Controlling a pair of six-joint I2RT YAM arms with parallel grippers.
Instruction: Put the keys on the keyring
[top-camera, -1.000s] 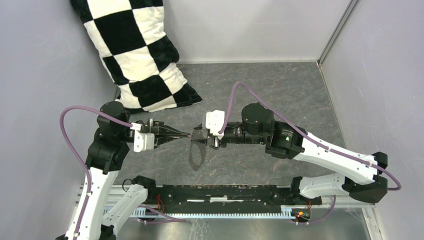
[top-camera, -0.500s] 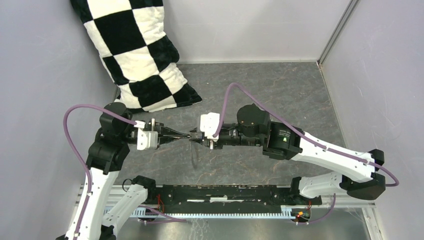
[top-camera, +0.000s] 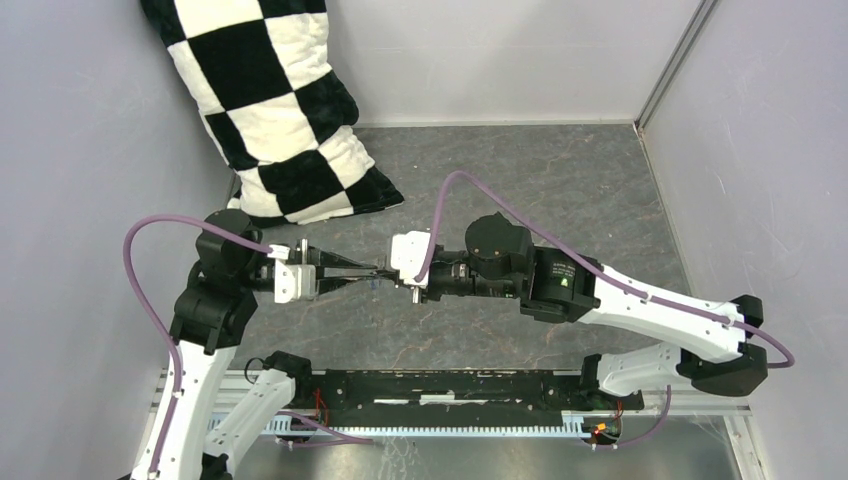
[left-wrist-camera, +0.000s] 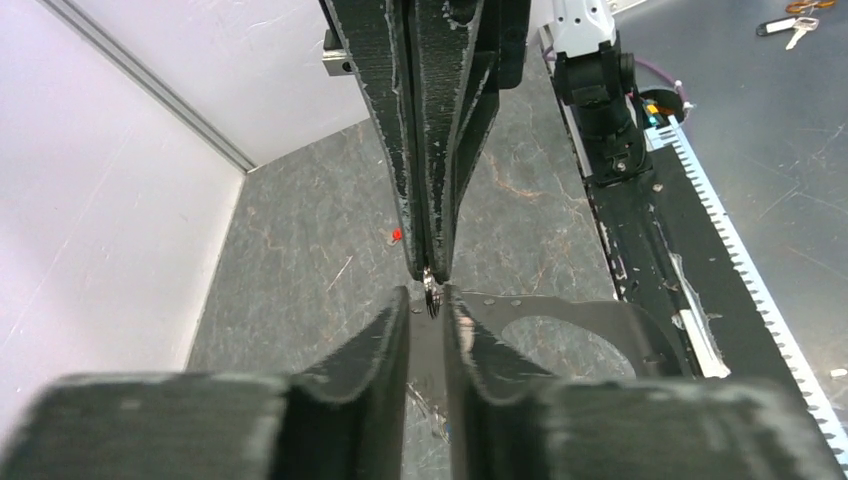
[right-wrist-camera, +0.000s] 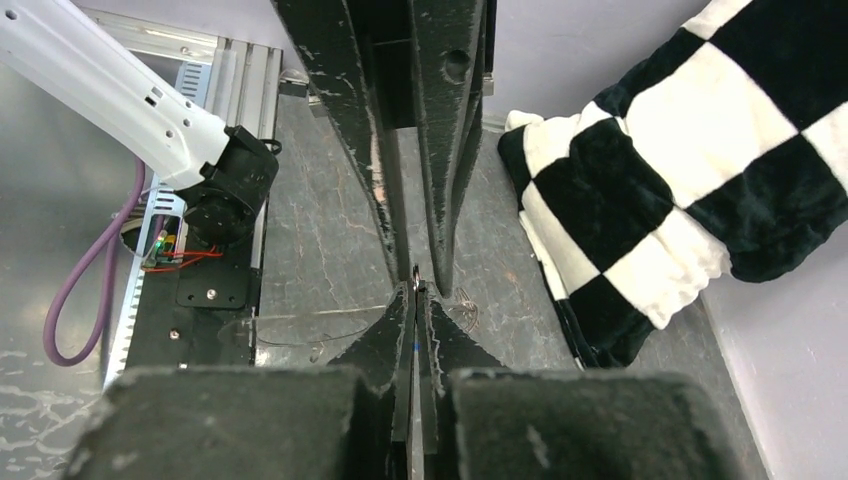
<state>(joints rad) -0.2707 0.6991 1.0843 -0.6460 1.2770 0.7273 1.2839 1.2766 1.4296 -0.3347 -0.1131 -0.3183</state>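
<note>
Tip to tip above the counter (left-wrist-camera: 300, 280), the right tool (right-wrist-camera: 415, 292) is pressed together on a sliver of metal with a trace of blue between its fingers. This is apparently the keyring, gripped so that its edge sticks out towards the opposite arm. The left tool (left-wrist-camera: 427, 296) faces it with a narrow gap between its fingers, which sit either side of that same metal tip. The stance reads as a hand-over or a threading attempt. There is also a faint thin loop just beside the meeting point, and which tool carries it cannot be told. The red key (left-wrist-camera: 396, 236) lies well apart on the counter, seemingly waiting its turn. A chequered pillow (top-camera: 270, 110) leans in the far corner.
</note>
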